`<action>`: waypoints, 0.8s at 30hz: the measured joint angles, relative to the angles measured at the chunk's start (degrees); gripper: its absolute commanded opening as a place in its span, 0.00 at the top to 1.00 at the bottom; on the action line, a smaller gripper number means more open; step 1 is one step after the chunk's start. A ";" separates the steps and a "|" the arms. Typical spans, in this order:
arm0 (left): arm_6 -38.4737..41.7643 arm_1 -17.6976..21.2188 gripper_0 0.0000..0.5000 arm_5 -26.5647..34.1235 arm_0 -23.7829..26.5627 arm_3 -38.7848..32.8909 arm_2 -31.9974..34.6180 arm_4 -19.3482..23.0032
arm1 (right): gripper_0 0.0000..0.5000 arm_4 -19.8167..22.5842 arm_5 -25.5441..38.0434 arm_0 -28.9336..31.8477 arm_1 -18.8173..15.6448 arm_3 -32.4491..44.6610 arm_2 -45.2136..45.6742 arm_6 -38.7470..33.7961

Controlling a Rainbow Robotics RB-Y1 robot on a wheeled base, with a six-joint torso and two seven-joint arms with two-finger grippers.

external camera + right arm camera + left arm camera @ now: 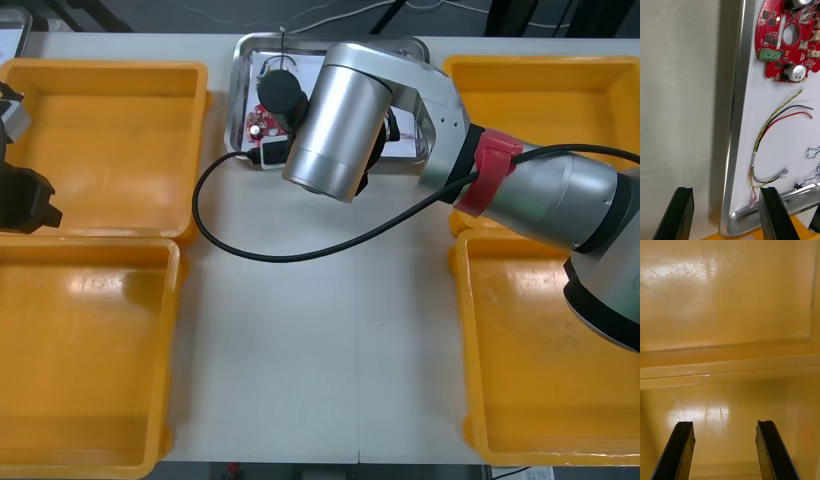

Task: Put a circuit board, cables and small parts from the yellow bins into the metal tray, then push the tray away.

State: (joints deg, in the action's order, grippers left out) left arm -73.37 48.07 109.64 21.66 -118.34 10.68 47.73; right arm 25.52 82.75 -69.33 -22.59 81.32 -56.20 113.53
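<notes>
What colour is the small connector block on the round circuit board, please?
Green; the connector block shows best in the right wrist view.

Light table (320, 350) bears four yellow bins (100, 130), metal tray (242, 100).

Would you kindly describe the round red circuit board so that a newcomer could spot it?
Find the metal tray between the yellow bins; the open right gripper hovers at its rim, the left gripper over a bin. On its white inside lies the circuit board, beside thin cables. It alone is a red disc with a central hole and a green connector block.
</notes>
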 measured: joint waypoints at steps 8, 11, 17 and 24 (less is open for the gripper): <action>0.00 0.01 0.04 0.00 -0.01 0.00 0.00 0.00 | 0.00 2.29 14.63 3.34 -0.02 9.39 8.28 -14.94; 0.00 0.01 0.04 0.00 -0.02 0.00 0.00 0.00 | 0.00 2.32 18.29 6.04 -0.17 13.49 11.24 -21.76; 0.00 0.01 0.04 0.00 -0.02 -0.01 0.01 0.00 | 0.00 2.42 24.65 10.68 -2.79 21.76 13.46 -34.30; 0.00 0.01 0.04 0.00 -0.04 -0.01 0.01 0.01 | 0.00 8.19 26.78 14.10 -8.46 28.62 15.00 -46.11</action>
State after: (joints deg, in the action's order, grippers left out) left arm -73.36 48.07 109.64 21.62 -118.35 10.69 47.74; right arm 33.71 109.54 -55.23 -31.05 109.95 -41.20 67.42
